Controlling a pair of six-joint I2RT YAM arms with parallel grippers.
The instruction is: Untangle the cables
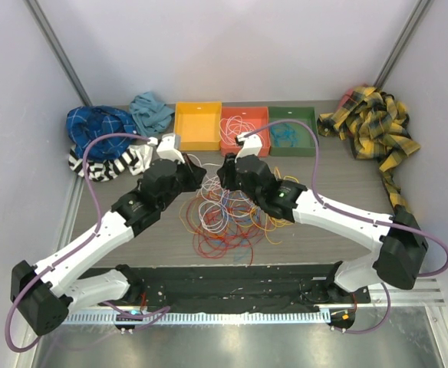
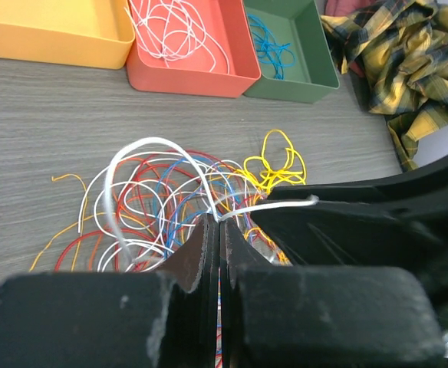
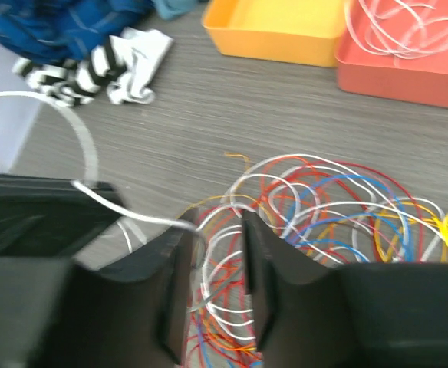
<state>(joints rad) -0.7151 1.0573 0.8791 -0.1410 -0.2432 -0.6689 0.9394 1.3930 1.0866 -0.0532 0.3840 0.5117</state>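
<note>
– Two claws at one heap. Where do the cables (image 1: 224, 215) lie?
– Mid-table (image 1: 339, 176), between the arms and in front of the trays. It is a loose tangle of red, orange, yellow, white and blue loops. A yellow loop (image 2: 274, 165) sits at the heap's right edge.
– And the left claw (image 2: 218, 230)?
– Its fingers (image 2: 197, 257) are pressed flat together with no gap. A white cable (image 2: 143, 146) is pinched at their tips. It arches up out of the heap in a tall loop, and one strand runs off right to the other arm.
– And the right claw (image 3: 212, 253)?
– It is high over the heap, jaws part-way apart with a plain gap. The white cable comes in from the left, crosses the claw's left finger and drops into the gap. Cannot tell whether the jaws bite on it.
– The trays?
– Three in a row at the far side, touching. The yellow tray (image 2: 47, 50) is bare inside. The red tray (image 2: 186, 80) holds white cables (image 2: 174, 27). The green tray (image 2: 285, 90) holds blue cables (image 2: 274, 46).
– Cloths?
– A plaid cloth (image 1: 373, 126), yellow and dark, is bunched at the far right with a tail trailing toward the near edge. A blue cloth (image 1: 97, 126) lies far left, with a striped cloth (image 1: 105, 165) just in front of it. A teal cloth (image 1: 151, 111) is beside the yellow tray's left end.
</note>
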